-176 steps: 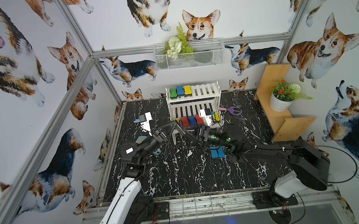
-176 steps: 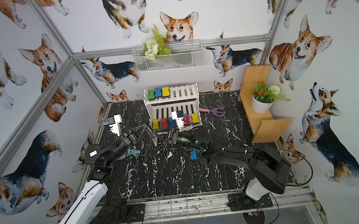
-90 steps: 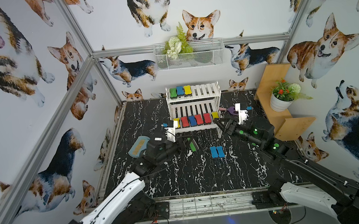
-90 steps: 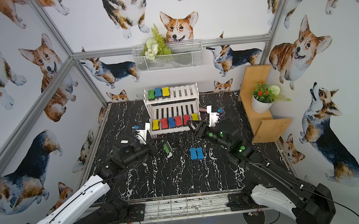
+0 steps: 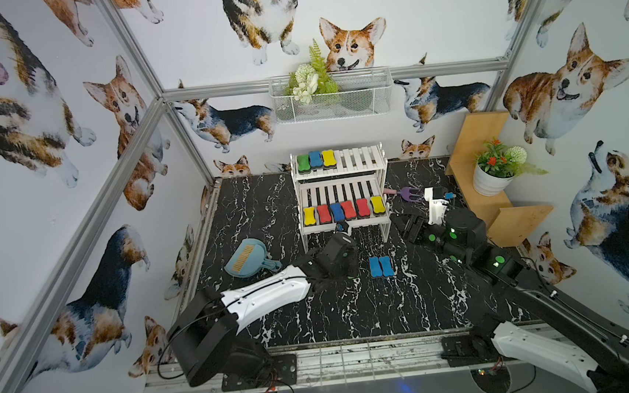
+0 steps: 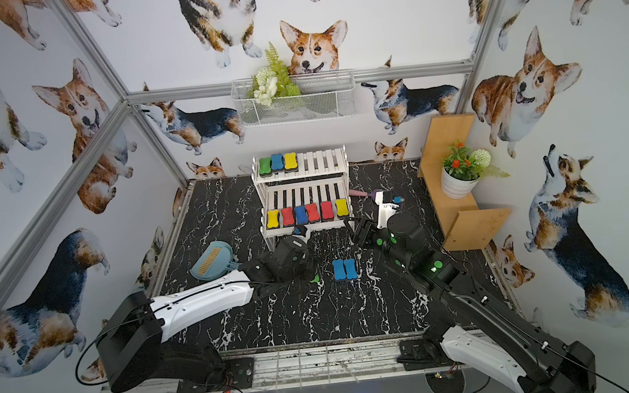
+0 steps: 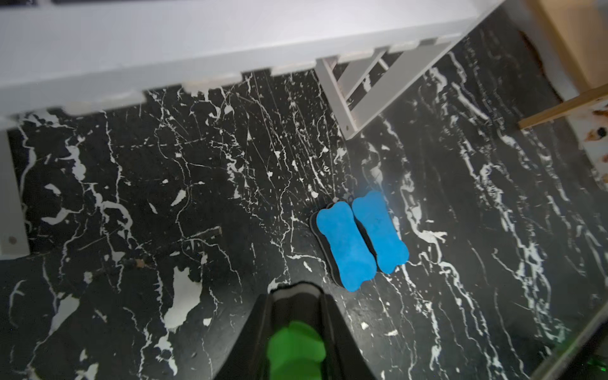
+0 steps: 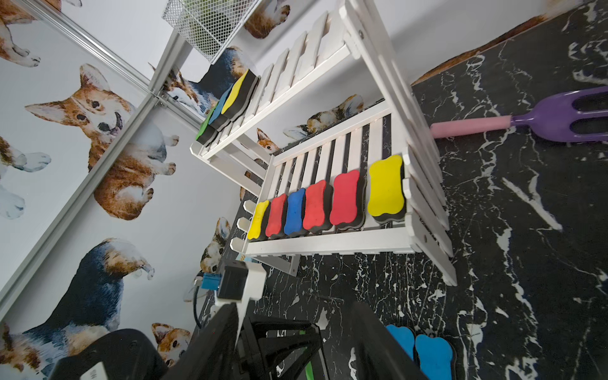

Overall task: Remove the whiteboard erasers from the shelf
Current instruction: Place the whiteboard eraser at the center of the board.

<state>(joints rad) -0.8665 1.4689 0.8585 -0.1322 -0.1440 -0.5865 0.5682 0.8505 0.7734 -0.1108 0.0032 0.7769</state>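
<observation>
The white shelf (image 5: 342, 224) holds three whiteboard erasers (image 5: 316, 159) on its top tier and a row of several erasers (image 5: 341, 210) along the lower tier's front. Two blue erasers (image 5: 381, 266) lie side by side on the table. My left gripper (image 7: 295, 296) is shut on a green eraser (image 7: 296, 345), low over the table just left of the blue pair (image 7: 362, 237). In a top view only a sliver of that green eraser (image 6: 315, 278) shows under the wrist. My right gripper (image 8: 296, 329) is open and empty, in front of the shelf's right front leg (image 5: 387, 234).
A purple-and-pink toy fork (image 5: 405, 193) lies right of the shelf. A blue dustpan (image 5: 247, 262) sits at the left. The tan stepped shelf (image 5: 498, 213) with a potted plant (image 5: 495, 169) stands at the right wall. A wire basket (image 5: 330, 100) hangs on the back wall.
The left gripper has carried the green eraser away from the shelf, rightward and down beside the blue pair. The right arm moved away from the left gripper and now hovers by the shelf's right front.
</observation>
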